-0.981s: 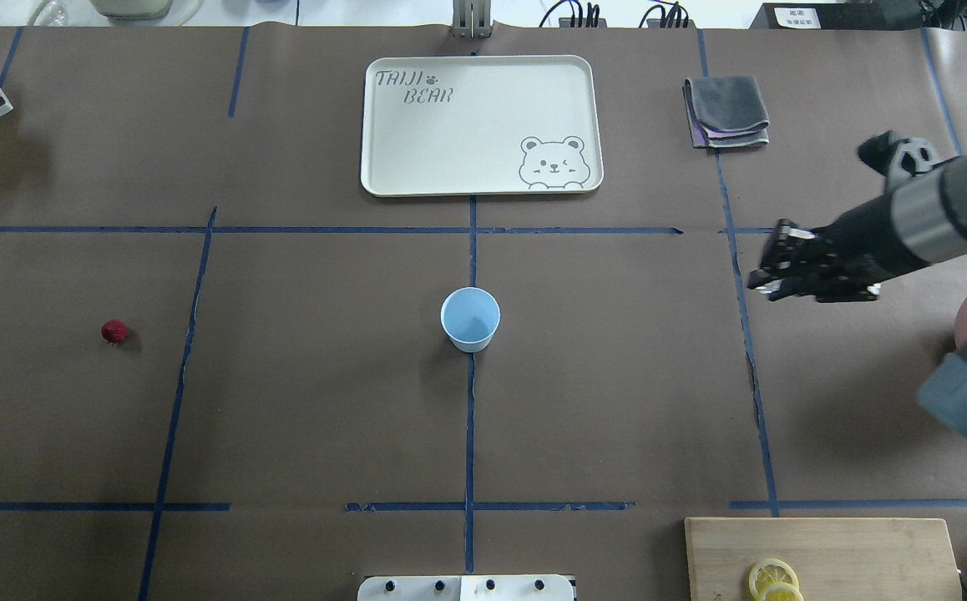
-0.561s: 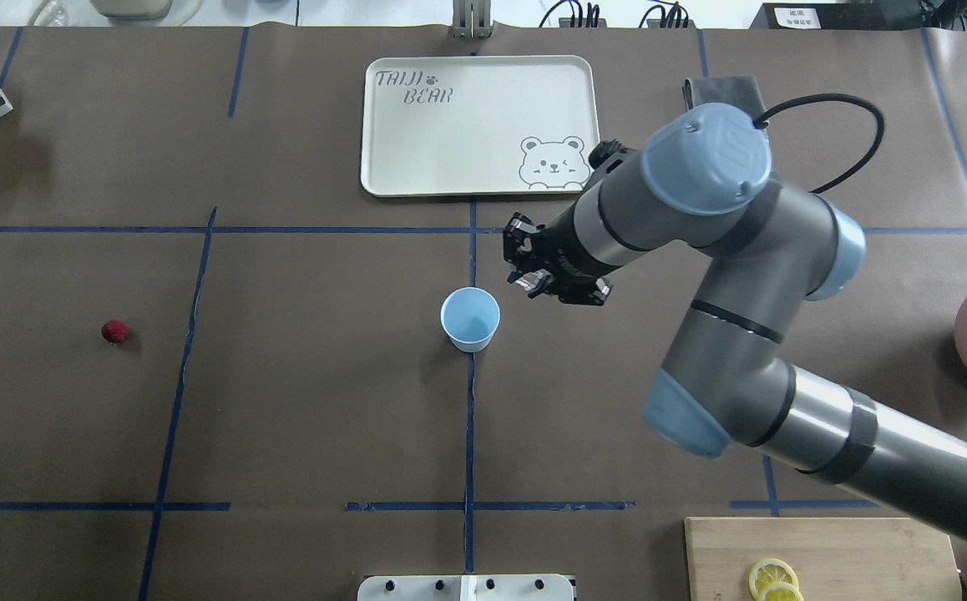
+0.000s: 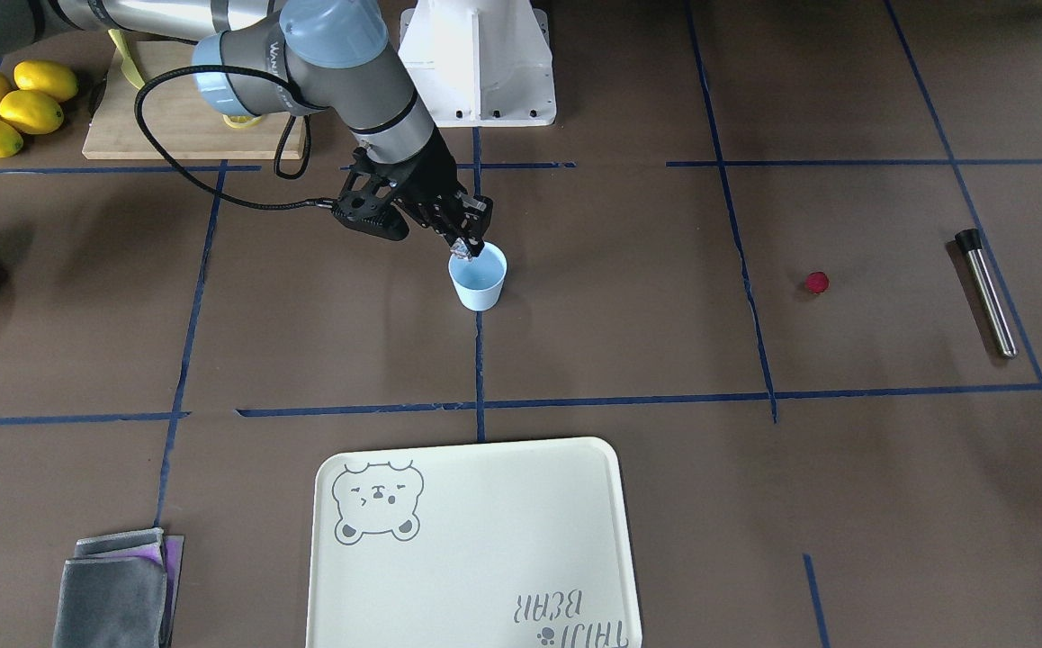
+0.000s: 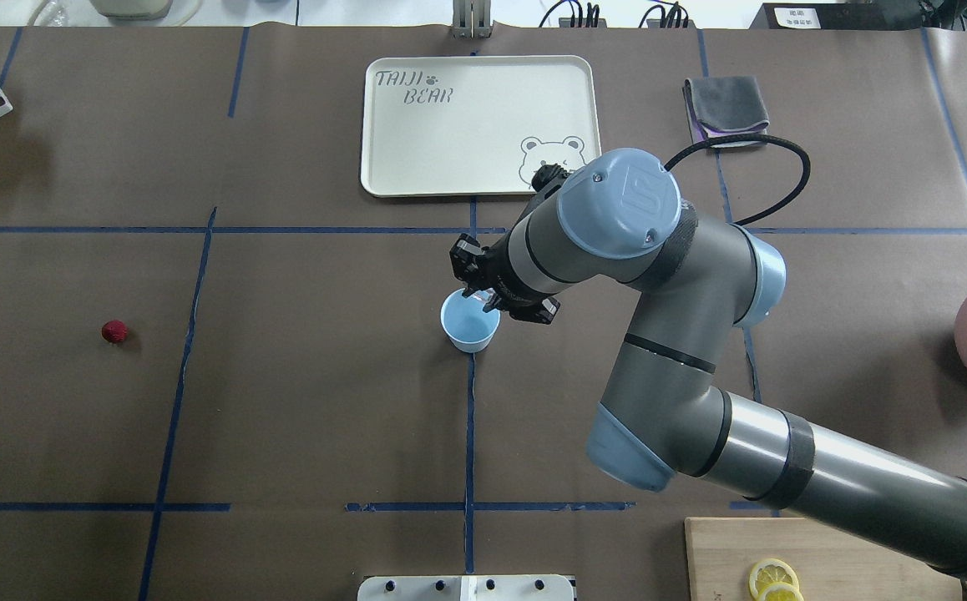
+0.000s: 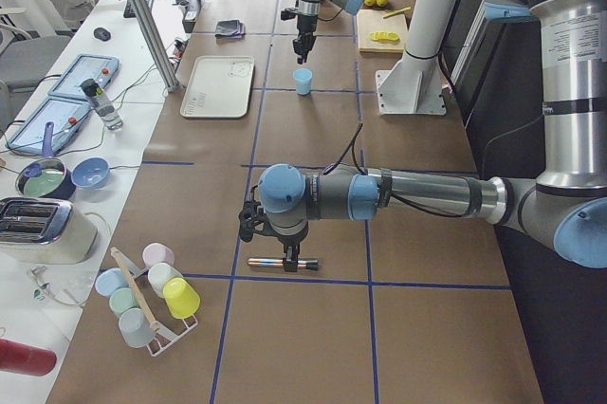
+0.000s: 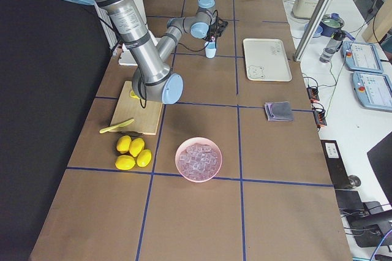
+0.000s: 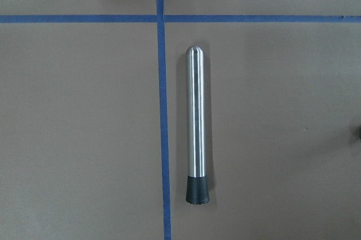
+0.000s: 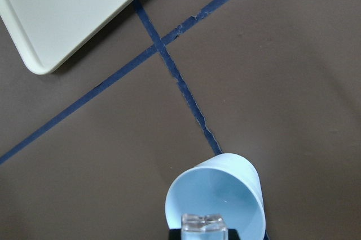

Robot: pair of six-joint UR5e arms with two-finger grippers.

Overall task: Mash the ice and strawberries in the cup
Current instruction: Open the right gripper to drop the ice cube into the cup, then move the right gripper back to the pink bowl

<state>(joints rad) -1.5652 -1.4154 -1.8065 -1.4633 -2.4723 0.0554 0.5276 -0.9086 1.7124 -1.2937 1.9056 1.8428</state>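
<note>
The pale blue cup stands upright at the table's centre, also seen as the cup. My right gripper hangs just over the cup's rim, shut on a clear ice cube, which the right wrist view shows above the cup's mouth. More ice fills a pink bowl at the far right. The red strawberry lies alone on the table far left. My left gripper hovers over a steel muddler; I cannot tell whether it is open or shut.
A cream bear tray lies behind the cup, and a folded grey cloth is to its right. A cutting board with lemon slices and whole lemons sit near the robot's right. A rack of cups stands at the left end.
My right arm has swung from beside the pink bowl leftward across the table and now holds the ice cube over the cup's rim. Cup and strawberry have not moved.
</note>
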